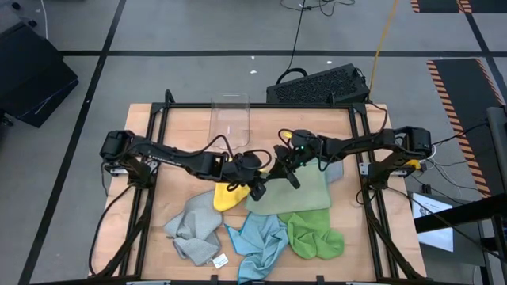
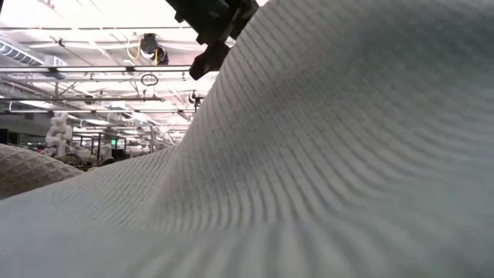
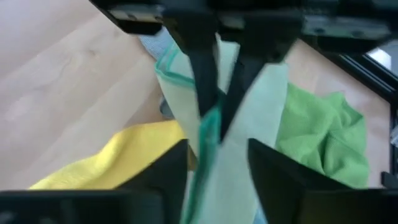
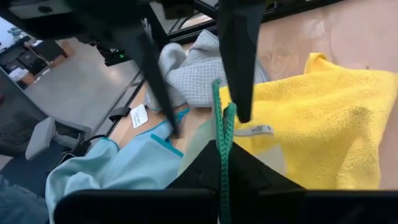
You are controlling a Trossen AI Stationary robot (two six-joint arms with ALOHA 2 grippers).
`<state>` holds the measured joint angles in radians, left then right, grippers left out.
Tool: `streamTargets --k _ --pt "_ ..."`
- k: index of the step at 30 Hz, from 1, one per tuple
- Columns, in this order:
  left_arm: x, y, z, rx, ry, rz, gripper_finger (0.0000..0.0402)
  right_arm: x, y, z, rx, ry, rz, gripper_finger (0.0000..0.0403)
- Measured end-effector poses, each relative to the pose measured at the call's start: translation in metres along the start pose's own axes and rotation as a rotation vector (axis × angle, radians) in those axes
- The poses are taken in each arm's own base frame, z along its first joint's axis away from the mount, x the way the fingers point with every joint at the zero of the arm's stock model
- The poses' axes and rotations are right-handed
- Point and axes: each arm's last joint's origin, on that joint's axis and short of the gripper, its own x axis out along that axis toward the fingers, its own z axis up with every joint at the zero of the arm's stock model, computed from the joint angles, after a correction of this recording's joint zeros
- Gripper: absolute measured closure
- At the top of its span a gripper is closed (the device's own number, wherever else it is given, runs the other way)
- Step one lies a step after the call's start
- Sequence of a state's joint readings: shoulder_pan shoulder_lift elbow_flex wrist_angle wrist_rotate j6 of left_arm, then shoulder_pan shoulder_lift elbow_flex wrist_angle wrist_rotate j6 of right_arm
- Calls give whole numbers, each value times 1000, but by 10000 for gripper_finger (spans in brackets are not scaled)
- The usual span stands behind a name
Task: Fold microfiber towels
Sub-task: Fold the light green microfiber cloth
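A pale green towel (image 1: 297,194) lies mid-table with one teal-hemmed edge lifted. My right gripper (image 1: 279,165) is shut on that edge. My left gripper (image 3: 217,180) is open, one finger on either side of the same raised edge; I cannot tell whether it touches. A yellow towel (image 1: 226,196) lies just left of them. A grey towel (image 1: 194,229), a light blue one (image 1: 257,237) and a bright green one (image 1: 313,237) lie crumpled near the front edge. Another grey towel (image 1: 334,170) lies under the right arm. My right gripper pinches the pale green towel's teal hem (image 4: 221,146) between its two fingers (image 3: 202,74). It comes in from the table's right, slanting slightly down. The hem runs upright through the shut fingers. The held edge is lifted while the rest of the towel lies on the table.
A clear plastic bin (image 1: 230,119) stands at the table's far edge. A black case (image 1: 321,85) lies on the floor beyond the table. A grey cloth (image 2: 309,170) fills most of the low view. Bare wood shows at the table's far left.
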<state>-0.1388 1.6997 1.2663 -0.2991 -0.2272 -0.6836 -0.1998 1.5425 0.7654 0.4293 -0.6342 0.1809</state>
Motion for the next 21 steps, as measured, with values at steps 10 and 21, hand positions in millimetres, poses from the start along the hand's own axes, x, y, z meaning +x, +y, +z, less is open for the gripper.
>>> streamTargets --k 10,21 --pt "2 2 -29 -13 103 59 125 -21 14 11 -106 4 -10 400" --pt "19 16 -57 -69 95 -70 169 -42 25 18 -202 16 -37 400"
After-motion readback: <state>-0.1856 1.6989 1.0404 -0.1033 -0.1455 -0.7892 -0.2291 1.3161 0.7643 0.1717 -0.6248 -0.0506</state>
